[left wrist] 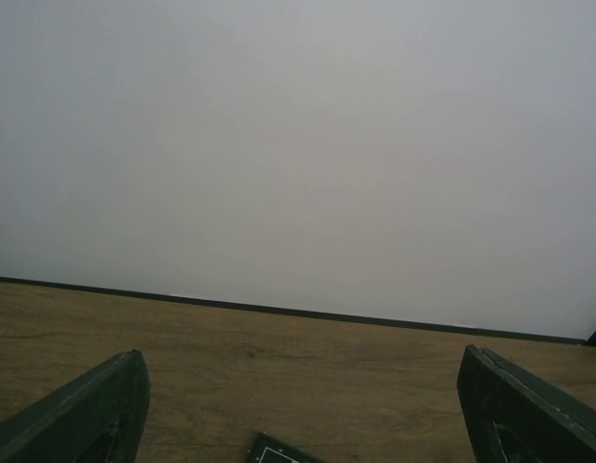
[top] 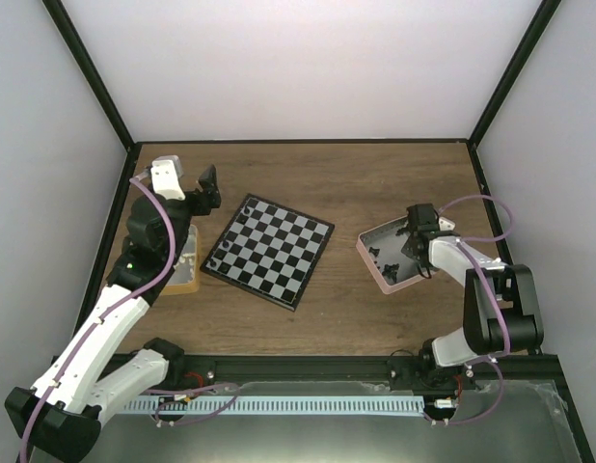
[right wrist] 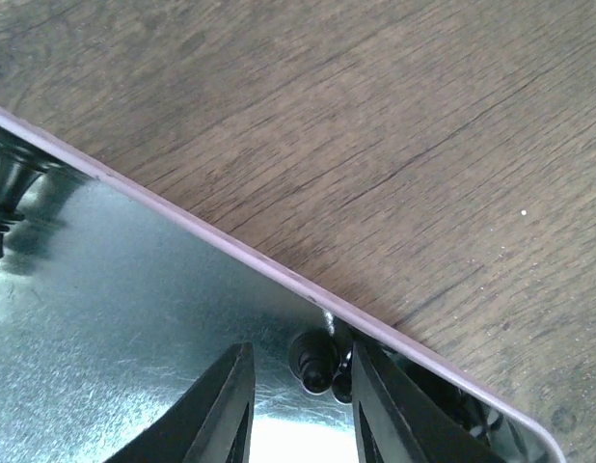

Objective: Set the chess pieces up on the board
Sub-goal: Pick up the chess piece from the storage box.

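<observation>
The board [top: 269,247], black and pale grey checks, lies turned at an angle in the middle of the table with a few dark pieces along its left edge. Its corner [left wrist: 279,451] shows at the bottom of the left wrist view. My right gripper [top: 411,246] reaches down into the pink tray [top: 370,262], which holds several black chess pieces [top: 387,260]. In the right wrist view its jaws [right wrist: 301,347] stand partly closed either side of a small black piece [right wrist: 314,359] by the tray rim [right wrist: 230,246], with a gap on the left. My left gripper [top: 206,188] hovers wide open and empty [left wrist: 303,405].
A tan tray [top: 187,265] lies left of the board, partly under my left arm. Another black piece [right wrist: 9,183] stands at the left edge of the right wrist view. Black frame posts and white walls close in the table.
</observation>
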Robot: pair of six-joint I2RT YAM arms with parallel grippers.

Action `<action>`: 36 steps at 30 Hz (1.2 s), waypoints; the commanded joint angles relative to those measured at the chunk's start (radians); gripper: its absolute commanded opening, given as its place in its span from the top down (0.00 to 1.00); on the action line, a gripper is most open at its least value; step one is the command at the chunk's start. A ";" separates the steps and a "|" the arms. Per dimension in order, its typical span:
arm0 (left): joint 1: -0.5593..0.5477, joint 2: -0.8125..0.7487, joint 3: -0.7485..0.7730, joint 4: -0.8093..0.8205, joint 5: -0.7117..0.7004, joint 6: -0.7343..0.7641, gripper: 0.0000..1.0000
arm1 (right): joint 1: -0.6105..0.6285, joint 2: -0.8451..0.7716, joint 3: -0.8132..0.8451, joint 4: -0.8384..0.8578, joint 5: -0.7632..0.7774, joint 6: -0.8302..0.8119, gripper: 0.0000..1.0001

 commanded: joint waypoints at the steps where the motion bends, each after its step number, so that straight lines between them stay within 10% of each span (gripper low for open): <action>1: 0.005 -0.002 0.004 0.001 0.004 0.009 0.11 | -0.012 0.011 -0.004 -0.009 0.037 0.040 0.71; 36: 0.005 -0.003 0.003 0.009 0.010 0.008 0.11 | -0.007 -0.039 0.062 0.014 0.031 -0.027 0.99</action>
